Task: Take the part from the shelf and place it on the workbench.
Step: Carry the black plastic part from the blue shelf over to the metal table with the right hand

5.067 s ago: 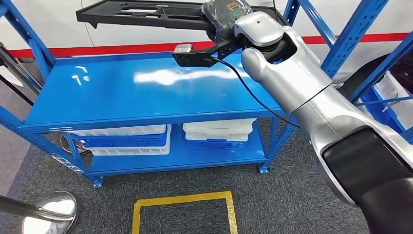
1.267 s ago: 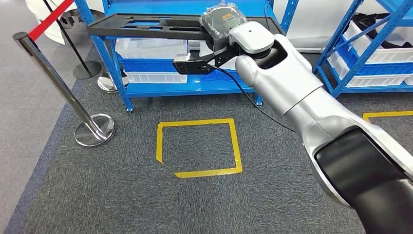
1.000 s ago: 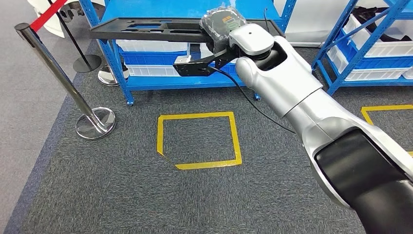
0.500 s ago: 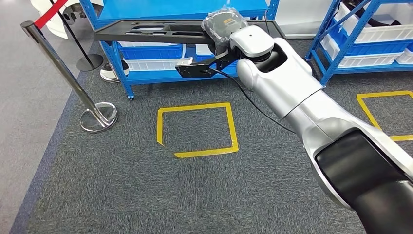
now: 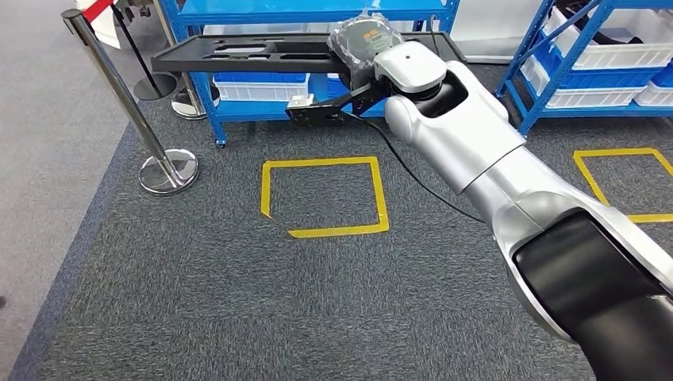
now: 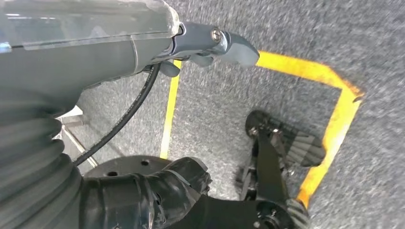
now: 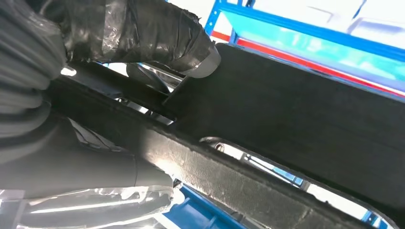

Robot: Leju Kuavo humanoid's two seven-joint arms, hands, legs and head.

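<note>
The part [image 5: 238, 51] is a long flat black panel with cut-outs, held level in front of me above the grey carpet. My right hand [image 5: 363, 40], wrapped in clear film, grips its right end from above. In the right wrist view the thumb and fingers [image 7: 143, 33] clamp the panel's thick black edge [image 7: 296, 124]. My left hand [image 6: 205, 43] hangs over the floor with its grey thumb stretched out and nothing in it.
A blue shelf [image 5: 317, 12] with white bins stands behind the panel. A second blue rack [image 5: 603, 63] is at the right. A chrome stanchion [image 5: 127, 103] stands at the left. Yellow tape squares [image 5: 324, 197] [image 5: 627, 182] mark the carpet.
The whole picture has shifted, so the camera moved: the shelf now lies farther off and more carpet shows. The right hand still holds the panel in the same pose.
</note>
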